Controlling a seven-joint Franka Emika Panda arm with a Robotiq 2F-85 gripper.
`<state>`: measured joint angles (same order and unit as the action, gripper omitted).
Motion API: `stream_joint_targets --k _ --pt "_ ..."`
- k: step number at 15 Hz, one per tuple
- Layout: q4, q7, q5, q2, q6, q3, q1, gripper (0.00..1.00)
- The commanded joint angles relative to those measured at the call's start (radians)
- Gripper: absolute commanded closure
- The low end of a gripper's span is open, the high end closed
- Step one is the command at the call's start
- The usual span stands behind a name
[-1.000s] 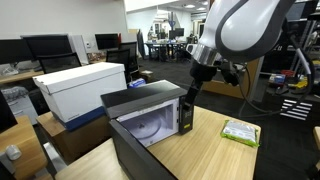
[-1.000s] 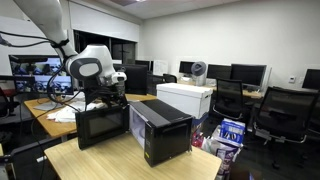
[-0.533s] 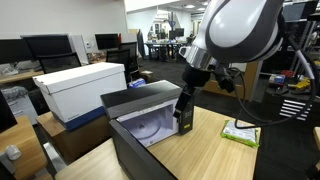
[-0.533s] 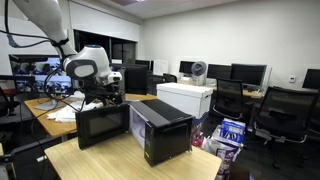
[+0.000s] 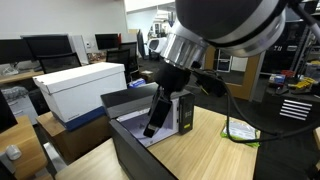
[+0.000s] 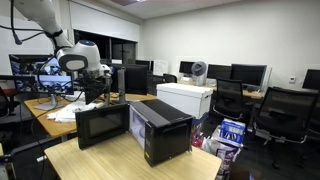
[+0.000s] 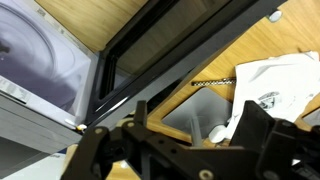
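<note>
A black microwave [image 6: 165, 125] stands on a light wooden table [image 5: 200, 160] with its door [image 6: 103, 125] swung wide open. In an exterior view its white interior [image 5: 135, 130] shows. In the wrist view I see the door's dark edge [image 7: 190, 50] and the glass turntable [image 7: 35, 50] inside. My gripper [image 7: 185, 140] is open and empty, just off the door's top edge, touching nothing. It hangs behind the door in an exterior view [image 6: 95, 90] and over the microwave's front in an exterior view [image 5: 152, 120].
A white box [image 5: 80, 85] stands beside the microwave, also in an exterior view [image 6: 190, 95]. A green packet [image 5: 240, 132] lies on the table. A white cloth lies near the door. Monitors, desks and office chairs [image 6: 275, 110] surround the table.
My gripper has moved toward the open door and the arm has swung toward it. The door stays open in the same place.
</note>
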<state>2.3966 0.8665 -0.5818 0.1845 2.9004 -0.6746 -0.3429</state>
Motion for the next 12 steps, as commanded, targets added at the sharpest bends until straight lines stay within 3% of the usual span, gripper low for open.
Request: stream_joint_targets --k 1,2,3,9,12 --pt "-0.031 0.158 0.007 0.035 -0.094 -0.025 -0.039 0.33" --pt "-0.036 0.193 0.019 0.039 -0.117 -0.022 -0.040 0.41" --pt "-0.048 0.245 0.001 0.036 -0.151 0.061 0.044 0.49" --pt "-0.098 0.470 0.008 0.056 -0.260 0.216 0.190 0.89" --pt "-0.109 0.560 -0.006 0.076 -0.251 0.251 0.242 0.99"
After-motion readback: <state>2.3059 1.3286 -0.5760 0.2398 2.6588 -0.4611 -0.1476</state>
